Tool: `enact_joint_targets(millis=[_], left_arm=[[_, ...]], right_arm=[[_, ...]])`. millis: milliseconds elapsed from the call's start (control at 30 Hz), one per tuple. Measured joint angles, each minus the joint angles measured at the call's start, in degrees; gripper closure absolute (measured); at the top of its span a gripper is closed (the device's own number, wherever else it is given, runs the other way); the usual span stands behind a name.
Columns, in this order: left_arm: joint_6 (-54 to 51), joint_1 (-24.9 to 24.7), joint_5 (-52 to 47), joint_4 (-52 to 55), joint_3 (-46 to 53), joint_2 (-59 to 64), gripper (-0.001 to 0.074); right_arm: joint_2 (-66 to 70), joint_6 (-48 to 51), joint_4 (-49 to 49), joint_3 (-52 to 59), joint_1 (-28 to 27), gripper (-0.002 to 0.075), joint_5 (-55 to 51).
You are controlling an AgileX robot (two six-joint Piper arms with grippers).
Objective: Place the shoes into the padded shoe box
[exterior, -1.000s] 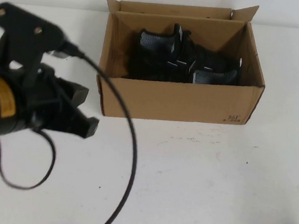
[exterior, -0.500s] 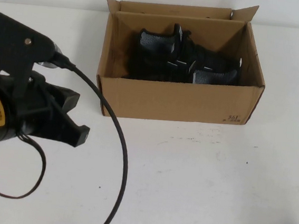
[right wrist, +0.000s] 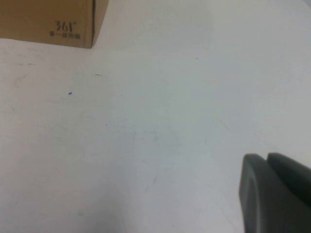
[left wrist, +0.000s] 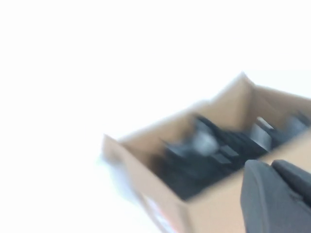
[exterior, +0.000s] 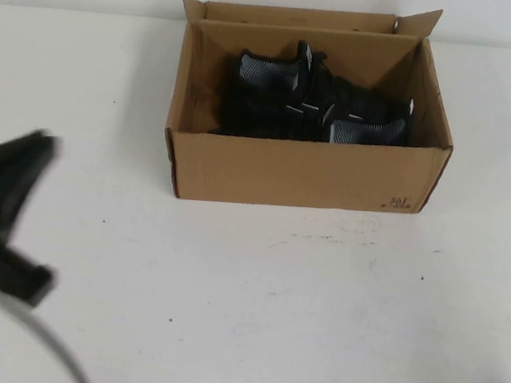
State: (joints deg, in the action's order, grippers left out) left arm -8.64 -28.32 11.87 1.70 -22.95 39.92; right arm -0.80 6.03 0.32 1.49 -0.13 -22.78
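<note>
The brown cardboard shoe box [exterior: 302,173] stands at the back middle of the table, flaps open. Both black knit shoes [exterior: 318,107] lie inside it, grey linings showing. My left gripper [exterior: 27,215] is a blurred dark shape at the left edge, well left of the box and nearer to me. In the left wrist view its fingers [left wrist: 265,194] sit together with nothing between them, and the box [left wrist: 218,208] and the shoes [left wrist: 209,150] show blurred. My right gripper [right wrist: 266,158] is outside the high view; it is shut and empty over bare table.
The box's printed lower corner [right wrist: 65,26] shows at the far edge of the right wrist view. The white table [exterior: 316,315] stretches open in front of the box. A pale wall runs behind the box.
My left arm has pulled back to the left and toward me, away from the box, and is now mostly out of the high view. The box and shoes have not moved.
</note>
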Motion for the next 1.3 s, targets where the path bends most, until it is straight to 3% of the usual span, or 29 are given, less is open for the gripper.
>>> enact_joint_targets(millis=[133, 500, 633, 933, 1133, 1300], left_arm=[[-1.13, 6.13, 8.47, -1.7, 9.09, -9.93, 0.0738], [2.44, 23.03, 9.26, -3.29, 23.94, -32.75, 0.0738], [3.83, 23.89, 3.28, -3.29, 24.4, -38.19, 0.0738], [4.11, 23.88, -21.64, -3.29, 24.44, -40.41, 0.0738], [4.2, 23.88, -31.18, -3.29, 24.44, -40.41, 0.0738], [4.2, 23.88, -33.15, -3.29, 24.53, -40.41, 0.0738]], right_arm=[[0.0, 0.0, 0.0, 0.0, 0.0, 0.0734, 0.0], [0.0, 0.0, 0.0, 0.0, 0.0, 0.0734, 0.0], [0.0, 0.0, 0.0, 0.0, 0.0, 0.0734, 0.0], [0.0, 0.0, 0.0, 0.0, 0.0, 0.0734, -0.09], [0.0, 0.0, 0.0, 0.0, 0.0, 0.0734, -0.09], [0.0, 0.0, 0.0, 0.0, 0.0, 0.0734, -0.09]])
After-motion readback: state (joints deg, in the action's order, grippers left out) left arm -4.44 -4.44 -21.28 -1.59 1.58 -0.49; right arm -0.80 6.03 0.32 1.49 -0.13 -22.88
